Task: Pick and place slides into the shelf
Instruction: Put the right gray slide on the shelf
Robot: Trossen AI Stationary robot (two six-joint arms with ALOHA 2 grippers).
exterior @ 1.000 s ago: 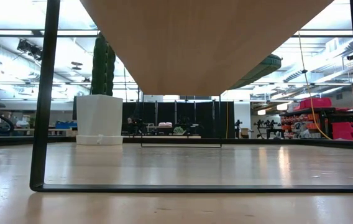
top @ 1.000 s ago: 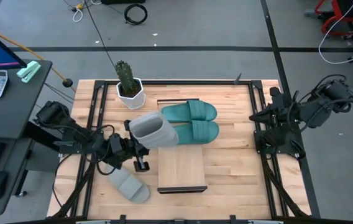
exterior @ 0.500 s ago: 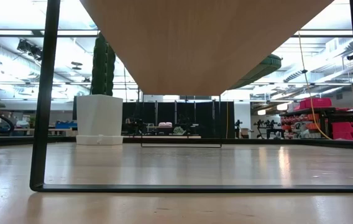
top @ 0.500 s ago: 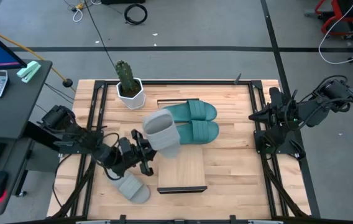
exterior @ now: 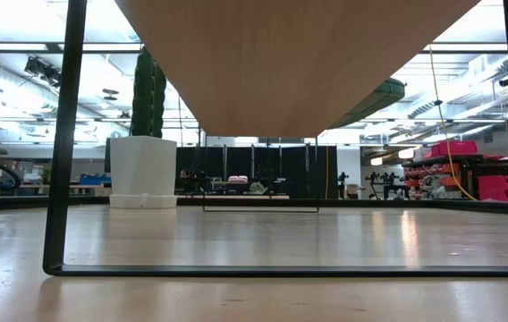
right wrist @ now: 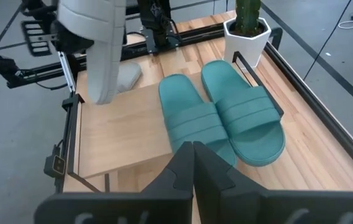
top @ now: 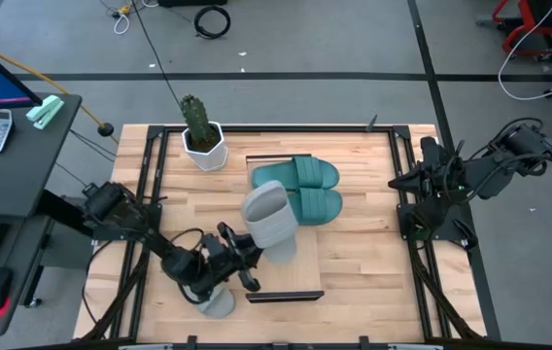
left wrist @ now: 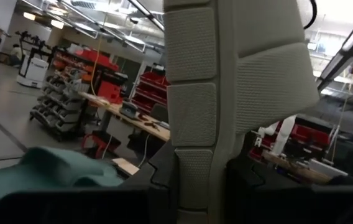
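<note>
A wooden butcher-block worktop [top: 373, 262] is seen from directly above, with a dark robot arm at each side. In the middle lies the shelf [top: 286, 264], a long narrow board of pale wood with thin black metal edging, raised on black legs.

Two teal-green rubber slide sandals with broad ribbed straps [top: 297, 190] lie side by side on the far part of the shelf, touching each other, toes pointing toward the right arm.

The left gripper [top: 250, 255] reaches in from the near left corner and clasps one light grey rubber slide sandal [top: 271, 222] by its heel end. This grey slide is lifted and tilted over the middle of the shelf, just beside the nearer teal slide. In the left wrist view the grey slide's textured sole [left wrist: 226, 93] fills the centre of the picture, pinched between the two dark fingers, with a teal slide showing at the lower left.

A second light grey rubber slide [top: 213, 297] lies on the worktop near the front left, mostly hidden under the left arm.

The right gripper [right wrist: 192, 152] waits at the right edge of the worktop, well apart from the slides, its fingers pressed together on nothing.

A green cactus in a white faceted pot [top: 201, 134] stands at the far left of the worktop, beside the shelf's far end.
</note>
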